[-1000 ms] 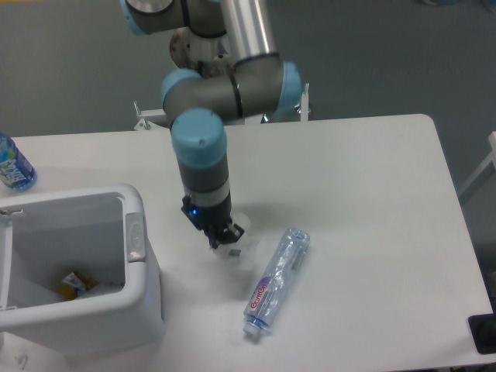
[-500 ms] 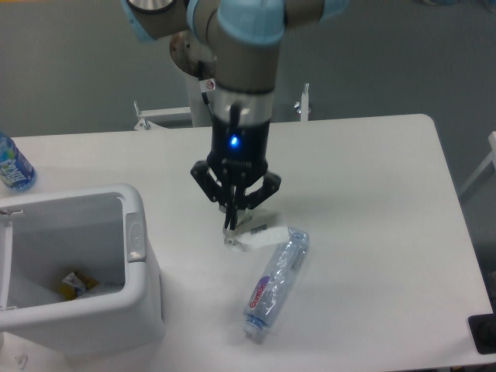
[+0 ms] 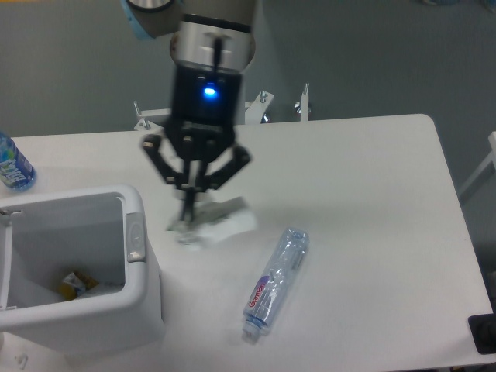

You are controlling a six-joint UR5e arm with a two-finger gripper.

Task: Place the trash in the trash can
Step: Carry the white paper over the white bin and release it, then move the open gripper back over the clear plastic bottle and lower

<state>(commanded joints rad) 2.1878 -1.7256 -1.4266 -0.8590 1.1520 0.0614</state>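
Now the gripper [image 3: 188,219], fingers pinched on the wrapper [image 3: 219,220] and lifted off the table, sits just right of the bin [image 3: 136,232], so the drop lies leftward; bottle [image 3: 276,283] waits lower right.

Bright, even light; gripper [image 3: 188,221] motion-blurred, shadows soft.

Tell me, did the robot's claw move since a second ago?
Yes. The gripper, shut on the white wrapper, has lifted and shifted left toward the trash can, away from the crushed bottle.
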